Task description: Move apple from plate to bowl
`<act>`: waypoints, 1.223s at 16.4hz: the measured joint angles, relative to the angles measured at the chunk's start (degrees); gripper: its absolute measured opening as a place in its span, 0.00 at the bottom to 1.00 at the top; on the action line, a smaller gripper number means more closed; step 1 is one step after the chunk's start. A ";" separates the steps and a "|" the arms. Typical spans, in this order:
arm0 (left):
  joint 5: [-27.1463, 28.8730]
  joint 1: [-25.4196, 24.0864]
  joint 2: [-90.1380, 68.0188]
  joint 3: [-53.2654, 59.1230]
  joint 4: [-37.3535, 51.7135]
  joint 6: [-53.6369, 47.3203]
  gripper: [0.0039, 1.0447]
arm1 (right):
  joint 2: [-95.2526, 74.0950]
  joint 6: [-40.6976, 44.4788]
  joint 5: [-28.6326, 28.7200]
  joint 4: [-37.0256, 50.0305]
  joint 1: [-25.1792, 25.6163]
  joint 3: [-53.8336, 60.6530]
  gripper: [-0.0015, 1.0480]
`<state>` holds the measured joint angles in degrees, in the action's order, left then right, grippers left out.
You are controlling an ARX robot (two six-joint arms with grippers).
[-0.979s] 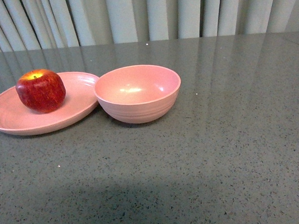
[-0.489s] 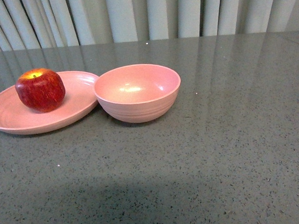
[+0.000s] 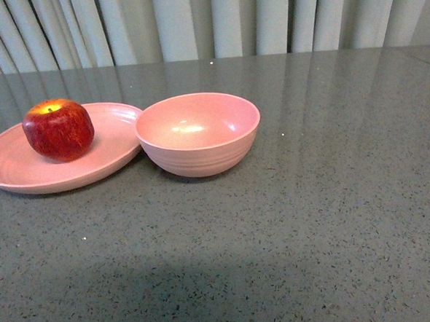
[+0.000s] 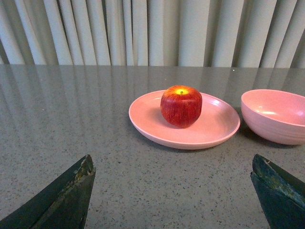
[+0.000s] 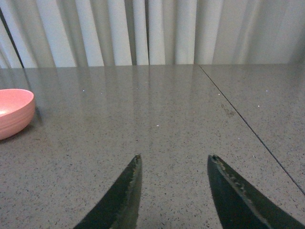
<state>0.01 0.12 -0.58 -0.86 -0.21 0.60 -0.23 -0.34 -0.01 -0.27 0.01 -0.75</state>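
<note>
The dark-red apple (image 3: 58,130) with a yellow stem dip sits on the shallow pale-pink plate (image 3: 11,170) at the left of the table. The deep pale-pink bowl (image 3: 198,133) stands right beside the plate, empty. Neither arm shows in the front view. In the left wrist view the apple (image 4: 181,106) rests on the plate (image 4: 143,121), with the bowl (image 4: 276,117) beside it; my left gripper (image 4: 174,164) is open, empty, and short of the plate. My right gripper (image 5: 175,157) is partly open with nothing in it, over bare table, the bowl (image 5: 14,112) off to one side.
The grey speckled tabletop (image 3: 313,221) spreads around the dishes. Pale curtains (image 3: 206,19) hang behind the table's far edge. A thin seam (image 5: 248,124) runs across the tabletop in the right wrist view.
</note>
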 joint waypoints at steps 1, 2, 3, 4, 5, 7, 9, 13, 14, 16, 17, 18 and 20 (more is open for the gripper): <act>0.00 0.00 0.00 0.00 0.00 0.00 0.94 | 0.00 0.00 0.00 0.02 0.00 0.00 0.46; 0.00 0.00 0.00 0.00 0.00 0.00 0.94 | 0.00 0.00 0.00 0.02 0.00 0.00 0.57; 0.00 0.00 0.00 0.00 0.00 0.00 0.94 | -0.02 0.00 0.00 0.00 0.00 0.00 0.67; 0.00 0.00 0.00 0.00 0.02 0.00 0.94 | 0.00 0.00 0.00 0.00 0.00 0.00 0.78; 0.00 0.00 0.00 0.00 0.00 0.00 0.94 | 0.00 -0.02 0.00 0.00 0.00 0.00 0.88; 0.00 0.00 0.00 0.00 0.00 0.00 0.94 | 0.00 0.00 0.00 0.02 0.00 0.00 0.93; 0.00 0.00 0.00 0.00 0.00 0.00 0.94 | 0.00 -0.02 0.00 0.00 0.00 0.00 0.94; 0.00 0.00 0.00 0.00 0.00 0.00 0.94 | 0.00 -0.02 0.00 0.02 0.00 0.00 0.94; 0.00 0.00 0.00 0.00 0.00 0.00 0.94 | 0.00 -0.02 0.00 0.00 0.00 0.00 0.94; 0.00 0.00 0.00 0.00 0.00 0.00 0.94 | 0.00 -0.02 0.00 0.00 0.00 0.00 0.94; 0.00 0.00 0.00 0.00 0.00 0.00 0.94 | 0.00 -0.02 0.00 0.02 0.00 0.00 0.94; 0.00 0.00 0.00 0.00 0.00 0.00 0.94 | 0.00 -0.02 0.00 0.00 0.00 0.00 0.94; 0.00 0.00 0.00 0.00 0.00 0.00 0.94 | 0.00 -0.02 0.00 0.00 0.00 0.00 0.94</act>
<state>0.01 0.12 -0.58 -0.86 -0.21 0.60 -0.23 -0.36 -0.01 -0.27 0.01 -0.75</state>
